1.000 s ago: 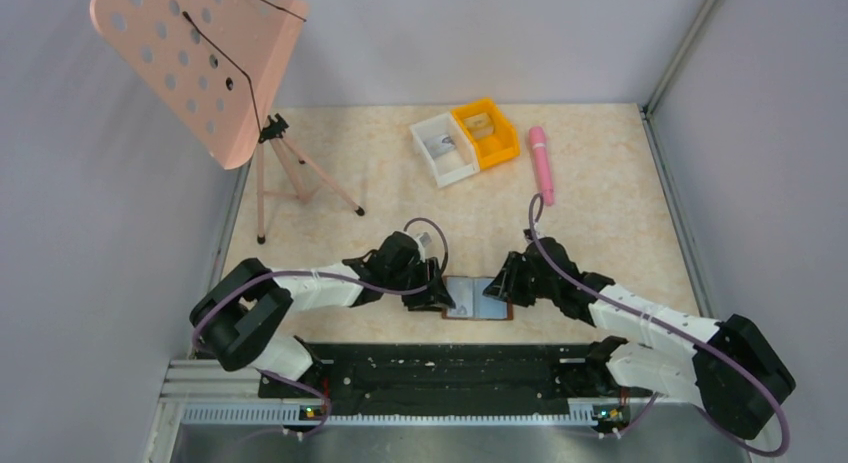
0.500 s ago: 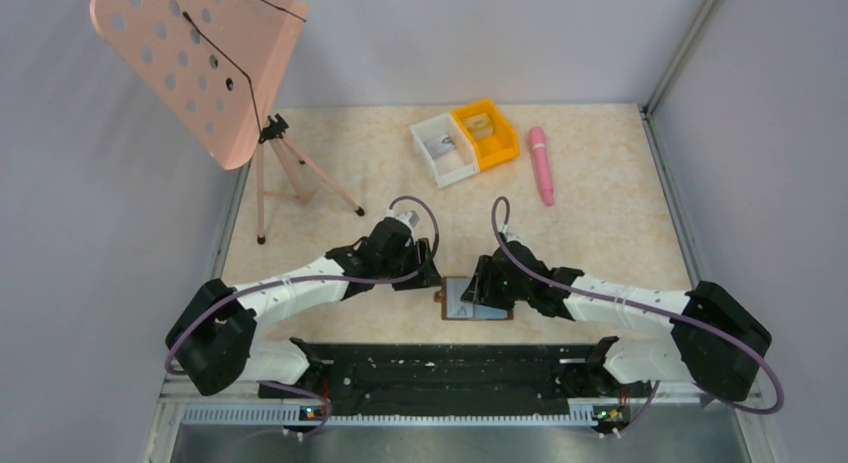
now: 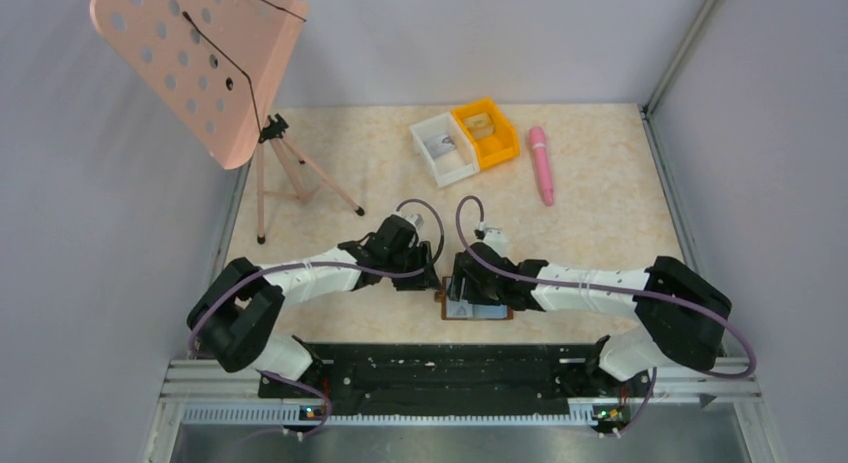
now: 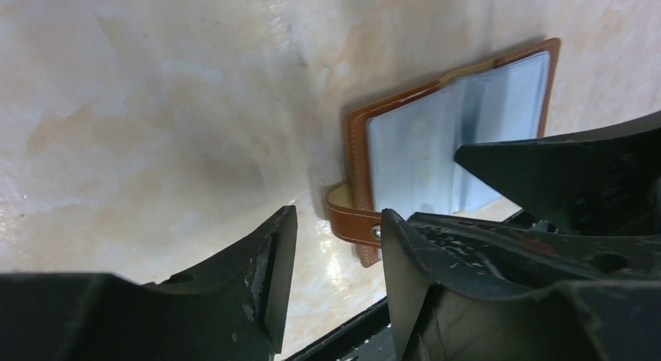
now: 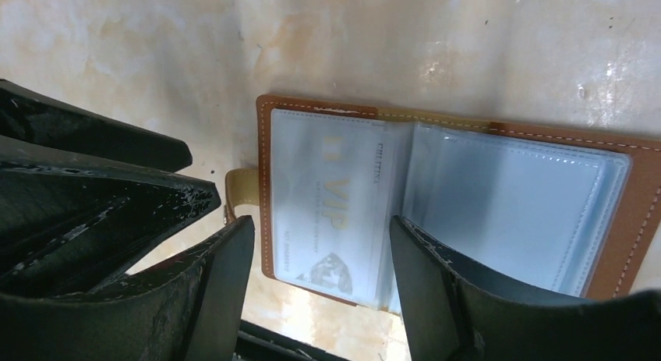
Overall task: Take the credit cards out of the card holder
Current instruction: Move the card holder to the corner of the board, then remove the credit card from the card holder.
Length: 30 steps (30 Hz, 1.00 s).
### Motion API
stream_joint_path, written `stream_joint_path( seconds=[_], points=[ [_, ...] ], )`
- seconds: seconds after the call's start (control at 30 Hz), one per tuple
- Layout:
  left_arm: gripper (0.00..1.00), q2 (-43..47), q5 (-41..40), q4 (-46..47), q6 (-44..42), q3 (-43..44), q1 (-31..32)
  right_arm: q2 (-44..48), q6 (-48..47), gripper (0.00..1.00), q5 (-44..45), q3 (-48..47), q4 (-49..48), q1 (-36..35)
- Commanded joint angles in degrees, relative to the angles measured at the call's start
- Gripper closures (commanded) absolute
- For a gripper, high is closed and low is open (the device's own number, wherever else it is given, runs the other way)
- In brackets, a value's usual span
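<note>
Now open card holder (image 5: 499, 189), long axis left-right, clasp tab (image 4: 347, 217) leftward; left tool (image 4: 337, 221), right tool (image 5: 321, 224) released.

1. "VIP" in gold letters stands on the pale credit card (image 5: 327, 213) in the left clear pocket of the card holder (image 5: 641, 213);
2. a grey picture like a head sits below it;
3. the finer gold lines beside it are too small to read.

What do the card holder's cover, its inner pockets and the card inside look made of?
Card holder cover: brown leather or an imitation, smooth, with pale stitching along the edge.
Inner pockets: clear, slightly glossy plastic film, judging by the sheen and the seamed borders.
Card: pale, probably plastic, with gold VIP print; it shows only through the pocket, so its finish is uncertain.
</note>
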<state>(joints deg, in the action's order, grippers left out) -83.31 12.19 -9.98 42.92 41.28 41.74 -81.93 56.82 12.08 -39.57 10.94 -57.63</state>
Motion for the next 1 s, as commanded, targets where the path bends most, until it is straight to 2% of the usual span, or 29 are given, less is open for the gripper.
stream_joint_path(
  seconds=[0.0, 0.17, 0.37, 0.6, 0.77, 0.97],
  points=[
    [0.54, -0.45, 3.06, 5.11, -0.44, -3.22, -0.77, -0.15, 0.35, 0.35, 5.88, -2.16, 2.51, -1.32],
    [0.67, -0.12, 4.25, 6.29, -0.44, -5.37, -0.95, -0.63, 0.37, 0.34, 7.68, -1.95, 4.11, -1.52],
    [0.70, 0.63, 4.30, 7.34, -0.06, -8.40, -1.03, -2.01, -0.03, 0.30, 11.04, -4.21, 7.37, -3.00],
    [0.61, 7.90, 2.08, 7.17, 3.13, -12.38, -2.62, -7.37, 0.40, 0.28, 13.43, -9.08, 11.61, -4.97],
    [0.55, 14.72, -3.54, 3.32, 2.67, -13.21, -5.89, -11.38, 0.75, 0.27, 16.09, -12.87, 15.79, -6.52],
    [0.52, 20.60, -4.91, 3.09, 4.19, -15.27, -7.35, -13.93, 1.51, 0.33, 17.87, -14.69, 17.97, -7.94]
  ],
)
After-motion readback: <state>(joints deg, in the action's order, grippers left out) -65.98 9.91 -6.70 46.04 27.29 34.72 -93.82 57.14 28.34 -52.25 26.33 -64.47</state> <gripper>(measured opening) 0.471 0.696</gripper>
